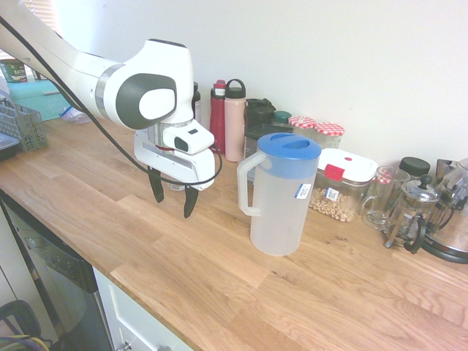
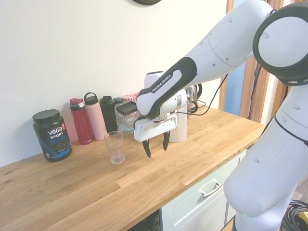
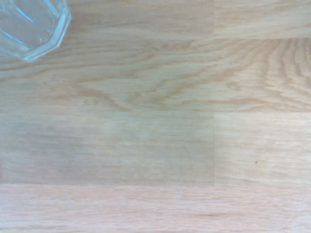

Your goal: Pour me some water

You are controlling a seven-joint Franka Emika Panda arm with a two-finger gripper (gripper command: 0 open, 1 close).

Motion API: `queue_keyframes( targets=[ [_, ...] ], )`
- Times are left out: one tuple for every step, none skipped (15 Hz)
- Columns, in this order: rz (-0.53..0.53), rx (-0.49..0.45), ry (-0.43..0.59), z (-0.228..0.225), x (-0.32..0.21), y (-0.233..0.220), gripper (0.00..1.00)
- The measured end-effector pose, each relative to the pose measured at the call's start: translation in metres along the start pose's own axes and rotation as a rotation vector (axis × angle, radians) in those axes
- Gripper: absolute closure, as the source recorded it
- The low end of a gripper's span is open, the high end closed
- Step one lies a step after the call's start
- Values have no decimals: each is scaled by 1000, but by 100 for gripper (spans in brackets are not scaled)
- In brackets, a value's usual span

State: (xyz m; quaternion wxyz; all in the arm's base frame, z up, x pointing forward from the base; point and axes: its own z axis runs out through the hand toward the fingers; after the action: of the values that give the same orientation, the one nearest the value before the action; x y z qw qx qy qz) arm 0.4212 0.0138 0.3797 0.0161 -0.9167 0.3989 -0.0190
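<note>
A translucent pitcher [image 1: 278, 194] with a blue lid and a handle on its left stands upright on the wooden counter [image 1: 241, 292]. My gripper [image 1: 173, 196] hangs open and empty just left of it, fingers pointing down, slightly above the wood. From the other side, the gripper [image 2: 156, 146] sits between an empty clear drinking glass [image 2: 114, 147] and the pitcher [image 2: 181, 131], which the arm partly hides. The wrist view shows bare wood and the glass's faceted base [image 3: 29, 26] at one corner.
Along the wall stand a red bottle [image 1: 218, 117], a pink bottle [image 1: 235, 121], a dark protein tub [image 2: 51, 134], red-lidded jars [image 1: 329, 135], a cereal container [image 1: 342, 183], glass mugs [image 1: 382, 196] and a French press [image 1: 415, 212]. A dish rack [image 1: 20, 124] sits far left.
</note>
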Motion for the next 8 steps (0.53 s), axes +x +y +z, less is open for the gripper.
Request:
queue_keyframes(
  targets=[
    [-1,-2,0,0,0,0,0],
    [-4,-6,0,1,0,0,0],
    [-4,-4,1,0,0,0,0],
    [-3,1,8,-3,0,-2,0],
    [-1,9,17,-10,-1,-3,0],
    [2,16,26,-21,0,-5,0],
    [8,26,38,-38,0,-7,0],
    [15,36,51,-57,1,-7,0]
  ],
)
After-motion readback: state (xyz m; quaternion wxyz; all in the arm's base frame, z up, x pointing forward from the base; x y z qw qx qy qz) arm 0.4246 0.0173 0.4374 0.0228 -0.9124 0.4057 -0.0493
